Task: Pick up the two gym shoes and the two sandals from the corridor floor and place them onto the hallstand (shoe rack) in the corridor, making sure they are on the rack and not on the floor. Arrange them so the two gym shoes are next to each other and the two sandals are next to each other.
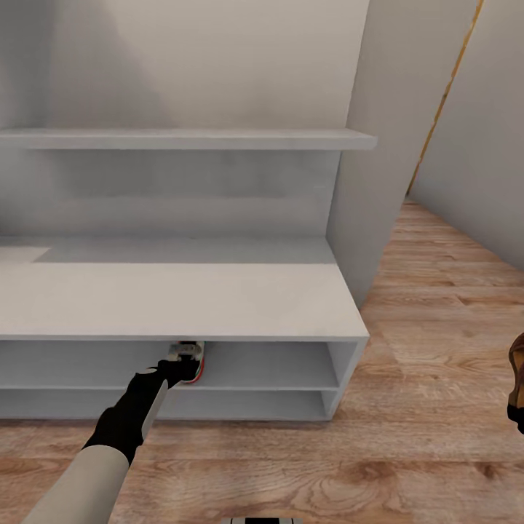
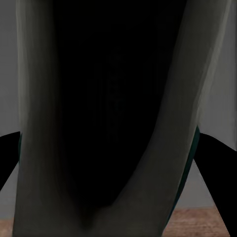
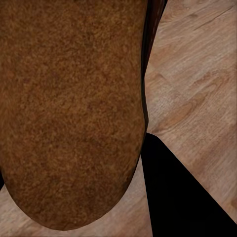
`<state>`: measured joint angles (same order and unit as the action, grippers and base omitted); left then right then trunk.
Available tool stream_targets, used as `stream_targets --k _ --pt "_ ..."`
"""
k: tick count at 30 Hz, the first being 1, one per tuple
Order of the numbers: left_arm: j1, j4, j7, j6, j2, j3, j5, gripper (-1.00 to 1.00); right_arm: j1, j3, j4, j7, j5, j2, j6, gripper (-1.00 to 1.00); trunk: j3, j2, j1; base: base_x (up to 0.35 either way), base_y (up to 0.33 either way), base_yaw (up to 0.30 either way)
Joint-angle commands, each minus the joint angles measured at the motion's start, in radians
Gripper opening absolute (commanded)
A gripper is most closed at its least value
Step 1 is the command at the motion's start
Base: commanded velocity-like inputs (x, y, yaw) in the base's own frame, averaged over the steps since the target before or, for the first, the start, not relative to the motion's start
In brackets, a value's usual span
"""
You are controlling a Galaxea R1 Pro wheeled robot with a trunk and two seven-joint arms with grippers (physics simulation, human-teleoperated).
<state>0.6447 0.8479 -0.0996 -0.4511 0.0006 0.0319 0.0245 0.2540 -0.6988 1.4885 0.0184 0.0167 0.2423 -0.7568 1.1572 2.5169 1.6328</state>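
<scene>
Left arm low in the frame reaches its left gripper (image 1: 183,362), pinching a gym shoe (image 1: 196,364), into the hallstand (image 1: 218,298) upper shelf, while right gripper's state can't be told, sandal (image 1: 517,386) at right edge.

The white sneaker with teal and red trim (image 1: 195,364) lies mostly hidden beneath the white bench (image 1: 182,298) top. The dark-brown leather sandal (image 1: 517,386) is cut off by the head view's right edge.

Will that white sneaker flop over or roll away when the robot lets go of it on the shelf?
Probably not. The sneaker looks to hold its shape in the left tool, so it seems fairly stiff. It has no round side to roll on, and the shelf under it is flat, so it should sit still.
</scene>
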Motion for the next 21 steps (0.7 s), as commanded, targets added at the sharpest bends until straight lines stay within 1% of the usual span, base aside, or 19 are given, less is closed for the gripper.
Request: stream_targets --k 1,4,9,21 --pt "0.0 -0.009 -0.007 -0.006 -0.001 0.002 -0.011 -1.0 0.001 -0.001 0.001 -0.001 0.005 0.0 -0.006 -1.0 0.001 0.0 0.0 0.012 -0.01 0.0" --pt "0.0 -0.009 -0.008 -0.006 -0.001 0.002 -0.011 -1.0 0.001 -0.001 0.001 -0.001 0.005 0.0 -0.006 -1.0 0.001 0.0 0.0 0.025 -0.006 0.0" --pt "0.0 -0.009 -0.007 -0.006 0.0 0.002 -0.011 -1.0 0.001 -0.001 0.001 -0.001 0.005 0.0 -0.006 -1.0 0.001 0.0 0.0 0.156 -0.019 0.0" --pt "0.0 -0.009 -0.008 -0.006 -0.001 0.002 -0.011 -1.0 0.001 -0.001 0.001 -0.001 0.005 0.0 -0.006 -1.0 0.001 0.0 0.0 0.012 -0.001 0.0"
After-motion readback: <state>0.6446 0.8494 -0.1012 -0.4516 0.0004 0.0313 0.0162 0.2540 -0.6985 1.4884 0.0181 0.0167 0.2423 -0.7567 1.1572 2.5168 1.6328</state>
